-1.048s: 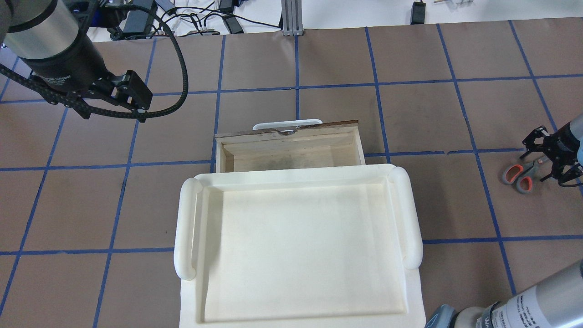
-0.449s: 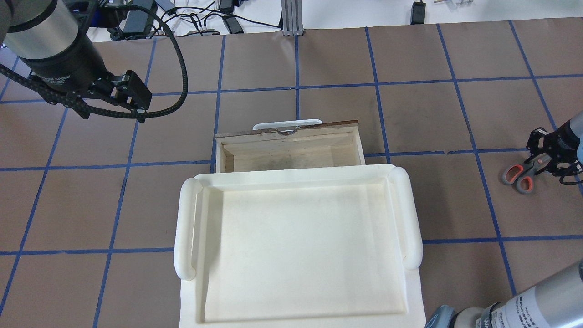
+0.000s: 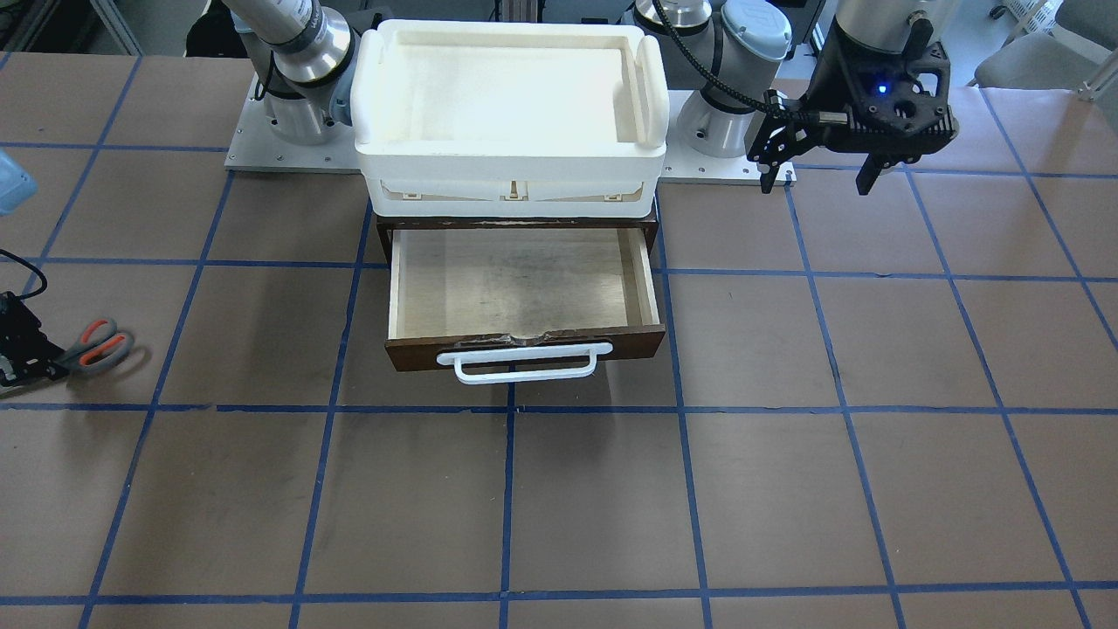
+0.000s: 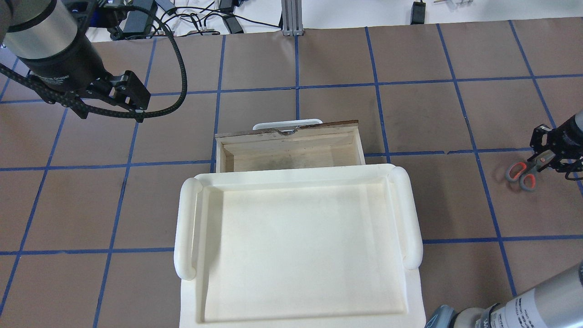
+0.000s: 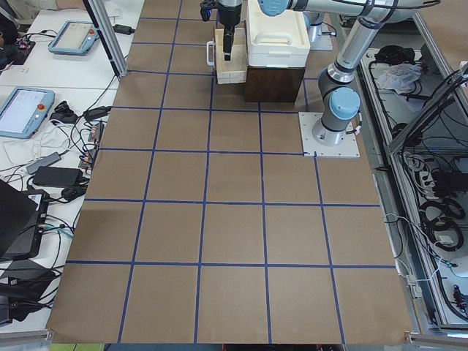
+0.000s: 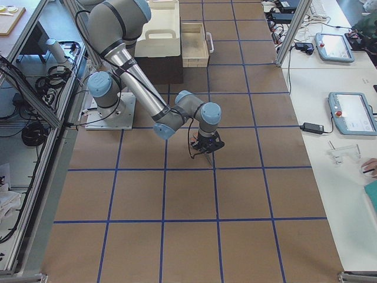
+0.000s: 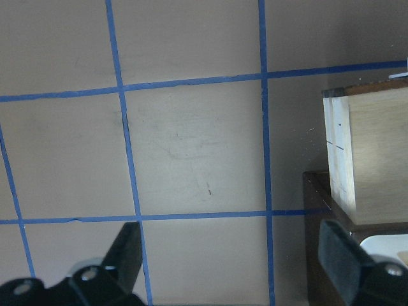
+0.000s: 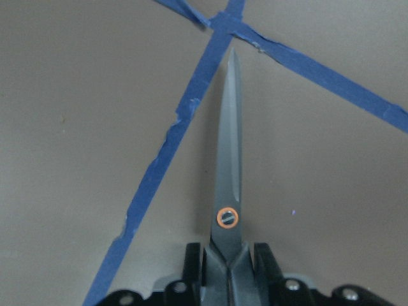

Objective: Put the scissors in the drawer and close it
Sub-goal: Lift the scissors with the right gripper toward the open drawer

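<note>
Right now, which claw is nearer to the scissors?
Right. The right claw grips the scissors just behind the pivot. The left claw hangs open far off, on the other side of the drawer.

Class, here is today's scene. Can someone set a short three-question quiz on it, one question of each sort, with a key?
1. True or false: the drawer stands open with nothing visible inside.
2. Pick one. The right gripper is shut on the scissors at: A, the handle loops; B, just behind the pivot screw; C, the blade tips.
3. Fill the gap: the left gripper hangs over the table beside the drawer with its fingers ____, holding nothing.

Key: 1 true; 2 B; 3 open.
</note>
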`<state>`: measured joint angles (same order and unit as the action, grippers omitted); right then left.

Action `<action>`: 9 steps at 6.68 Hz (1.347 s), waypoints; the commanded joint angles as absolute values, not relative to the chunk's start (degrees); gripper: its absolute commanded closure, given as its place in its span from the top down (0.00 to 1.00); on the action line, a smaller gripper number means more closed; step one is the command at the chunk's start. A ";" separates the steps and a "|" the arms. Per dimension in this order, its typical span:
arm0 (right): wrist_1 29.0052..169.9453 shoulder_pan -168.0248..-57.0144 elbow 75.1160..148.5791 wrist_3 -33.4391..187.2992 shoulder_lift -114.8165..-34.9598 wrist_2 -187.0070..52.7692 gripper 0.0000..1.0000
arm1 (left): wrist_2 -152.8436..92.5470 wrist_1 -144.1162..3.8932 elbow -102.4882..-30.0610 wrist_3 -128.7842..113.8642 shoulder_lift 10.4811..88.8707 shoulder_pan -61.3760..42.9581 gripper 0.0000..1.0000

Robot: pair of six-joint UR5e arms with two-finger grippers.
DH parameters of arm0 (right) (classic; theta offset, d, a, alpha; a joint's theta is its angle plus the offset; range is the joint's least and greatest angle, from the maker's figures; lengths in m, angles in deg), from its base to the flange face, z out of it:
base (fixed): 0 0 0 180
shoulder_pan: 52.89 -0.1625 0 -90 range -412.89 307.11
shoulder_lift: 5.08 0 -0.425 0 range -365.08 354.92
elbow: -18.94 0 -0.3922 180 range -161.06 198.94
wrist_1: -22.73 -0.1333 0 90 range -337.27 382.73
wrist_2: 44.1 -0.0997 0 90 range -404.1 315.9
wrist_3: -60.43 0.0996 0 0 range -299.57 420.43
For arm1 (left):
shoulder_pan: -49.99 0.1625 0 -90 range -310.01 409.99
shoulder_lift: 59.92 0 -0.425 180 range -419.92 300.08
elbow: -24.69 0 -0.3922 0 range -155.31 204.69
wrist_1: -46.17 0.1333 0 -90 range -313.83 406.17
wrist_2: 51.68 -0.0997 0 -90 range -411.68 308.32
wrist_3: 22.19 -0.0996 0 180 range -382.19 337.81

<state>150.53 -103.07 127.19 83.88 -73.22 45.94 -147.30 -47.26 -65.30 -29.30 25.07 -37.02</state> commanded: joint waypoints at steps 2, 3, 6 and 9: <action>137.74 -110.76 120.92 96.68 -78.53 43.71 0.00 | -147.31 -47.26 -65.39 -29.40 25.16 -37.03 1.00; 129.42 -113.94 118.63 104.47 -82.65 43.97 0.00 | -147.31 -47.26 -65.39 -29.48 25.25 -37.03 1.00; 121.12 -128.60 118.08 124.43 -90.48 44.41 0.00 | -147.22 -47.08 -66.10 -29.66 25.16 -36.94 1.00; 121.16 -148.10 117.56 149.29 -92.80 45.89 0.00 | -147.22 -46.82 -66.97 -29.75 25.16 -37.03 1.00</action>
